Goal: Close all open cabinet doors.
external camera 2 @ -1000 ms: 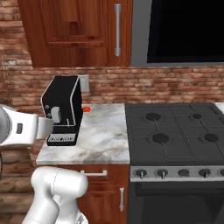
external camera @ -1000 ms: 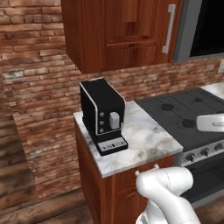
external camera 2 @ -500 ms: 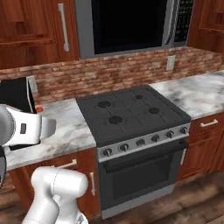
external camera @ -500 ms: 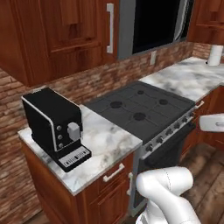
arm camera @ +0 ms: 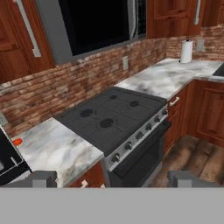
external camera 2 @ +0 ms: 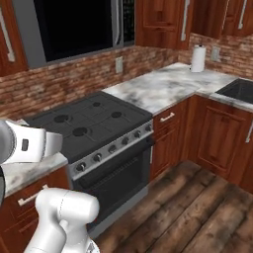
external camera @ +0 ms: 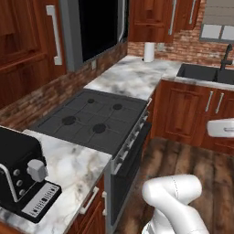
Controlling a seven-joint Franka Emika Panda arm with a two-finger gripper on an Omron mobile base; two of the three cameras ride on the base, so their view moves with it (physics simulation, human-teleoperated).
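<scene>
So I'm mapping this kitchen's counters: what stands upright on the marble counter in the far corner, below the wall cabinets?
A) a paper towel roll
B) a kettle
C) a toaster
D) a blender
A: a white paper towel roll stands upright on the marble counter near the corner, beside a wall outlet.

The stove (external camera: 96, 123) was viewed from behind the arm, leftward and rightward, downward at an angle. The stove (arm camera: 116, 118) and paper towel roll (arm camera: 187, 51) were shared by the hand view, facing forward.
</scene>
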